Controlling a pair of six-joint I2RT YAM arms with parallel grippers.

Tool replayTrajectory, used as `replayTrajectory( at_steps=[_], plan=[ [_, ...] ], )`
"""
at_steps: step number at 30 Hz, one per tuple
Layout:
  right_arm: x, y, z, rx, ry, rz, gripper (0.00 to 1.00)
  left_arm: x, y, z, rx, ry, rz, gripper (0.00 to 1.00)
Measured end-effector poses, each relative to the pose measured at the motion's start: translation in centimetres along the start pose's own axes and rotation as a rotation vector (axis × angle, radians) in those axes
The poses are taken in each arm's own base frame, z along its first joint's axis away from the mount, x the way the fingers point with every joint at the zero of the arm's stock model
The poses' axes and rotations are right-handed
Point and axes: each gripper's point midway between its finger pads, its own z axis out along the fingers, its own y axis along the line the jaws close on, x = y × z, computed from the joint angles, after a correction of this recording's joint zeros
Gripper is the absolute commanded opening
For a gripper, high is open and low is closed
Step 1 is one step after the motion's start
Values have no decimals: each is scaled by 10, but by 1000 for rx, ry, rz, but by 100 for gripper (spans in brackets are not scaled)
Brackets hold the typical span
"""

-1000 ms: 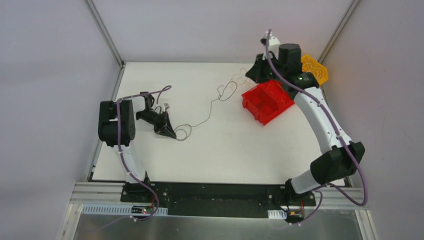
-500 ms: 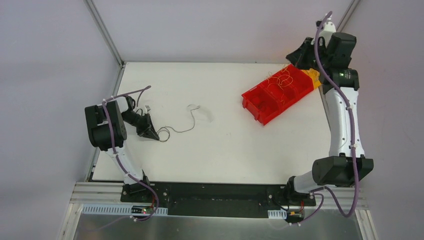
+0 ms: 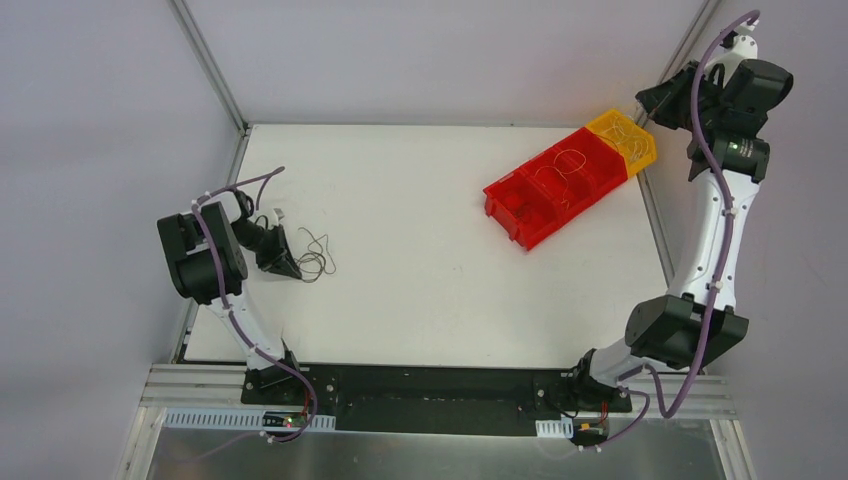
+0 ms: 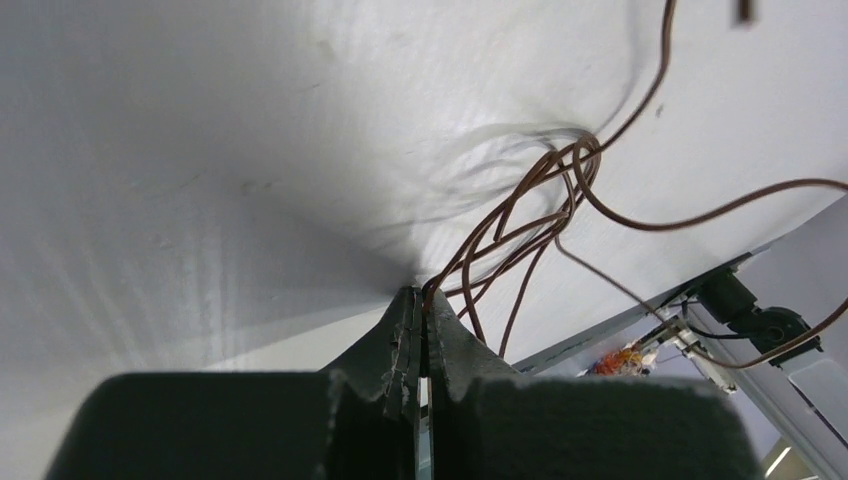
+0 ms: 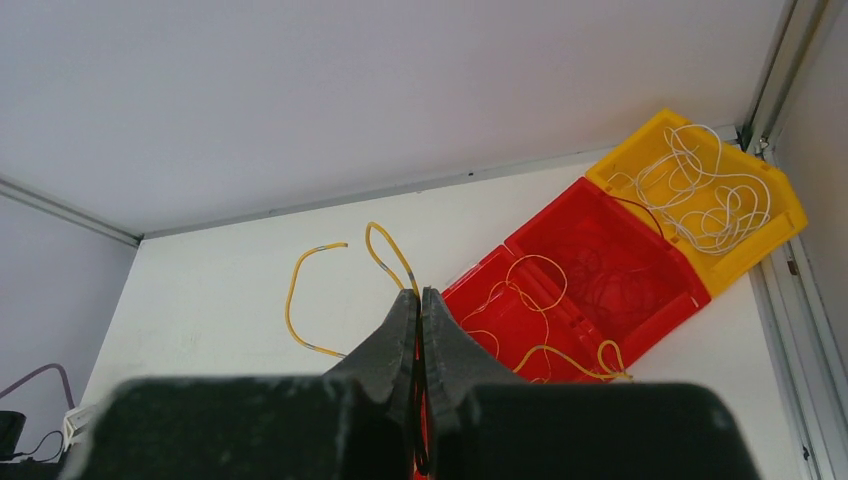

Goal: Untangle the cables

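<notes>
My left gripper (image 3: 287,268) sits low at the table's left side, shut on a thin dark cable (image 3: 314,257) that lies bunched in small loops just right of it. In the left wrist view the dark brown loops (image 4: 540,205) run out of the closed fingertips (image 4: 420,295). My right gripper (image 3: 652,100) is raised at the back right, beyond the bins. In the right wrist view it (image 5: 420,293) is shut on a yellow-orange cable (image 5: 297,290) that curls out of its tips. More yellow-orange cable (image 5: 520,290) drapes over the red bin.
A red bin (image 3: 524,207) lies diagonally at the table's right back, with a yellow bin (image 3: 645,152) against its far end. The yellow bin holds white cable loops (image 5: 700,190). Frame posts stand at the back corners. The table's left edge is near my left gripper.
The dark cable came free of the tangle and trailed left with my left gripper, now bunched beside it. My right arm rose and swung right past the bins, uncovering both.
</notes>
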Motion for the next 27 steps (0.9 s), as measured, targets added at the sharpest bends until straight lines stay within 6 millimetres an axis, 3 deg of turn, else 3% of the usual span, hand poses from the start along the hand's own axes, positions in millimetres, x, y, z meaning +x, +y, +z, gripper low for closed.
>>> replayTrajectory(
  at_steps=[7, 12, 15, 19, 27],
  plan=[
    [9, -35, 45, 25, 35, 70, 0, 4, -39, 9, 42, 15, 122, 0],
    [38, -61, 89, 22, 105, 183, 0, 13, -68, 15, 60, 35, 218, 0],
    [65, -71, 113, 25, 164, 257, 0, 14, -70, 16, 60, 40, 223, 0],
    [96, -68, 137, 18, 236, 320, 0, 11, -68, 19, 58, 49, 210, 0],
    [134, -59, 151, -2, 309, 318, 0, 8, -63, 32, 55, 90, 152, 0]
  ],
)
